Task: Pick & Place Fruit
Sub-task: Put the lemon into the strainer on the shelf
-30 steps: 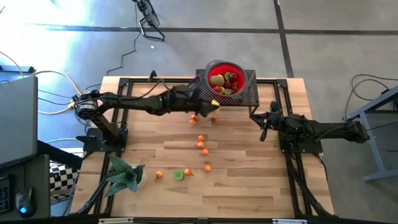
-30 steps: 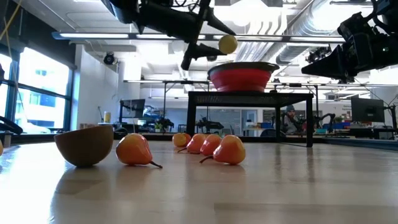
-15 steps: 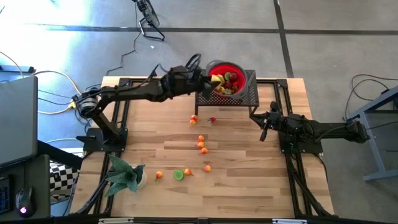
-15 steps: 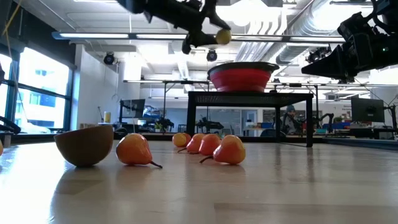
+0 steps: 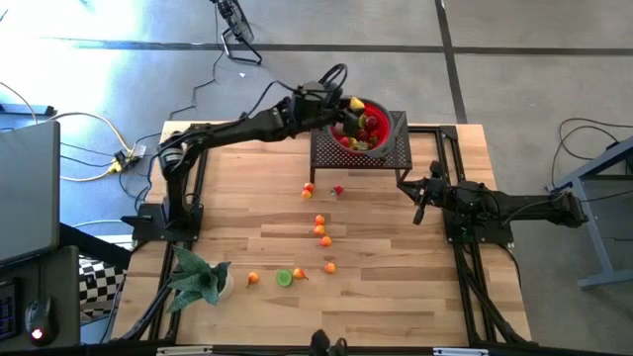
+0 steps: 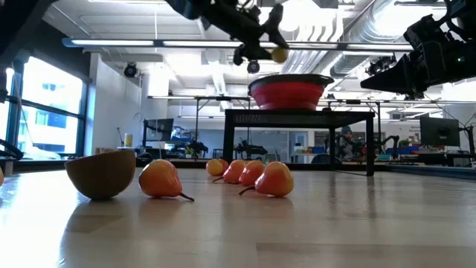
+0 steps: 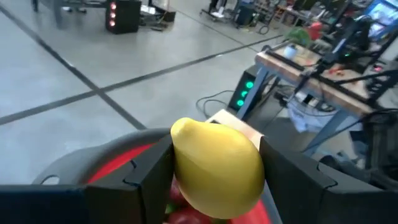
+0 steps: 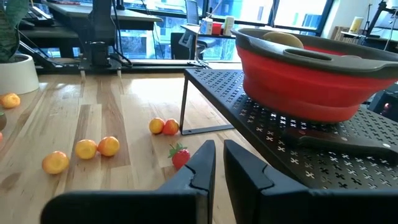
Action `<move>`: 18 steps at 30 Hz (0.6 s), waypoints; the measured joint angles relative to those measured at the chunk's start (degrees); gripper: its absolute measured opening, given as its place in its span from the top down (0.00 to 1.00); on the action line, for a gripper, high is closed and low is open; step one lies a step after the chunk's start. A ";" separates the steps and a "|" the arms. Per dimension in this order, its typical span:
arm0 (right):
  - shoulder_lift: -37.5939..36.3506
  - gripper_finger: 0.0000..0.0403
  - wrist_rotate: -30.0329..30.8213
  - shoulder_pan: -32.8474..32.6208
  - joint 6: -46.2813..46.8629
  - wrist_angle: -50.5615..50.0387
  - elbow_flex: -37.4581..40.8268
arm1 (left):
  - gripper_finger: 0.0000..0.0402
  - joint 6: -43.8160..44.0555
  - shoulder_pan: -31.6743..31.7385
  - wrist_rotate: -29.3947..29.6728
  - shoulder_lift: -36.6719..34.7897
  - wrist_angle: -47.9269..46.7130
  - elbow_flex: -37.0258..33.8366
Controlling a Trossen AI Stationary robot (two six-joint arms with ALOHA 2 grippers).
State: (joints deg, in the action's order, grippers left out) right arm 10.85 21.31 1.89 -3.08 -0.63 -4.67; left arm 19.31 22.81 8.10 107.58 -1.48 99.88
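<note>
You get open tabletop (image 5: 396, 287) right of the scattered pears (image 5: 321, 232); the black mesh stand (image 5: 396, 153) blocks the far edge.

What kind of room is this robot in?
Probably a robot lab or workshop: bare pipes and ducts on the ceiling, benches with computer screens behind, and loose cables beside the wooden table.

The left gripper (image 5: 348, 104) has swung its lemon (image 7: 217, 168) up from beside the red bowl (image 5: 381, 113) to hang right over the bowl's rim.
</note>
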 joint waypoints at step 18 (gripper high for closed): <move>0.00 0.93 -0.19 0.00 -0.19 -0.03 0.00 | 0.46 -7.44 0.08 10.51 5.87 -0.21 0.72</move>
State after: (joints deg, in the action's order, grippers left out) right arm 10.85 21.11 1.89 -3.27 -0.67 -4.67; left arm 11.87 22.90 18.61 113.45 -1.69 100.60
